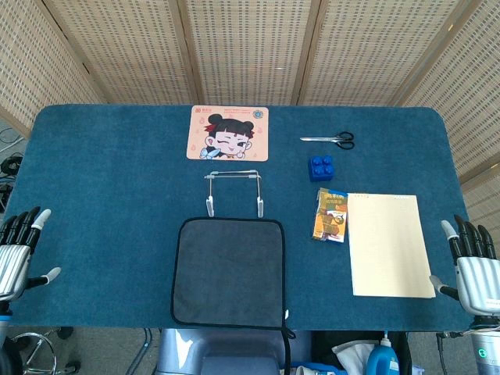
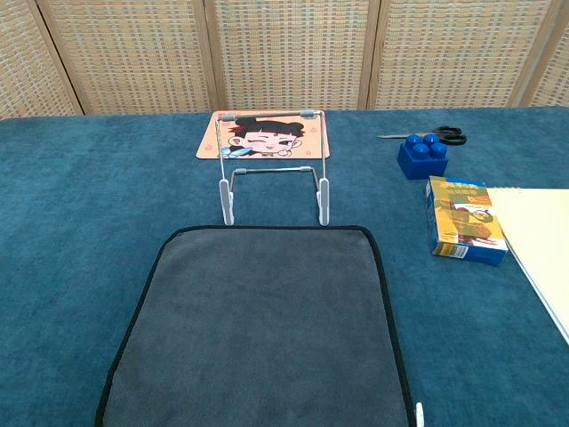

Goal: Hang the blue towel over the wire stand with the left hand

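The towel [image 1: 228, 272] [image 2: 258, 327] lies flat at the table's front centre; it looks dark grey-blue with a black edge. Just behind it stands the wire stand [image 1: 233, 191] [image 2: 273, 169], upright, its feet close to the towel's far edge. My left hand [image 1: 19, 250] hovers at the table's left edge, fingers spread, holding nothing, far from the towel. At the right edge my right hand [image 1: 473, 262] is likewise spread and empty. Neither hand appears in the chest view.
A cartoon-face mat [image 1: 227, 133] lies behind the stand. To the right are scissors [image 1: 331, 140], a blue block [image 1: 320, 167], a small printed box [image 1: 330, 215] and a cream sheet [image 1: 389, 244]. Wicker screens close off the back.
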Controlling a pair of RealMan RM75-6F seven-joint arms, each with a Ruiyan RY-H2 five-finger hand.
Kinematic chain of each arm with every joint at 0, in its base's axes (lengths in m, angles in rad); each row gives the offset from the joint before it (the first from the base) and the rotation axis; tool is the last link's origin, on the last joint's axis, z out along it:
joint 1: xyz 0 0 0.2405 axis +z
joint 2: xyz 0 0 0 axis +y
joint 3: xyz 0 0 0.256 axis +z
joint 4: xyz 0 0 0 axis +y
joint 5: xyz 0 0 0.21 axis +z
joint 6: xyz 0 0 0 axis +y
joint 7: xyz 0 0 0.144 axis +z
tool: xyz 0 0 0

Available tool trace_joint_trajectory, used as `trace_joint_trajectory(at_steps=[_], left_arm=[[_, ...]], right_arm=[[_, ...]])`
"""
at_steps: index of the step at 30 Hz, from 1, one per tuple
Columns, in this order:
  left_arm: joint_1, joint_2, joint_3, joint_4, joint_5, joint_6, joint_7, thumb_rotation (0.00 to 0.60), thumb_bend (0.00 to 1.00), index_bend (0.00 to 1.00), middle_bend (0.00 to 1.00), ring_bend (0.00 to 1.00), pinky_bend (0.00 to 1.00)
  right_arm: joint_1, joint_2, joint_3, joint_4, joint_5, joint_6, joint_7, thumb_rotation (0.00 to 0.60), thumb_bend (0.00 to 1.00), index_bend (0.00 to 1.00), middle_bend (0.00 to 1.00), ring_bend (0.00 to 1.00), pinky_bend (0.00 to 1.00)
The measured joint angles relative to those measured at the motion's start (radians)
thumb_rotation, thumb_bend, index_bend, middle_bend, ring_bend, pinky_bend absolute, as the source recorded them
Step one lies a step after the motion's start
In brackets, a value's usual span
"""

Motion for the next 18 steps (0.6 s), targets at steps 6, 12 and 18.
trace_joint_trajectory(at_steps=[6,12,18], left_arm=[[-0.001,-0.002,0.0,0.002,0.0,-0.001,0.001,0.6,0.04,0.0,0.0,0.0,0.03],[-0.008,-0.018,-0.002,0.021,0.033,0.013,-0.007,0.6,0.05,0.0,0.0,0.0,0.02],[-0.048,-0.067,-0.001,0.095,0.114,0.014,-0.038,0.6,0.05,0.0,0.0,0.0,0.01]], right_arm=[[0.0,-0.001,0.0,0.001,0.001,0.001,-0.007,0.6,0.0,0.0,0.0,0.0,0.0],[0.001,-0.005,0.006,-0.001,0.005,0.005,-0.013,0.6,0.0,0.0,0.0,0.0,0.0],[0.002,-0.005,0.012,0.002,0.021,-0.001,-0.011,0.6,0.0,0.0,0.0,0.0,0.0]])
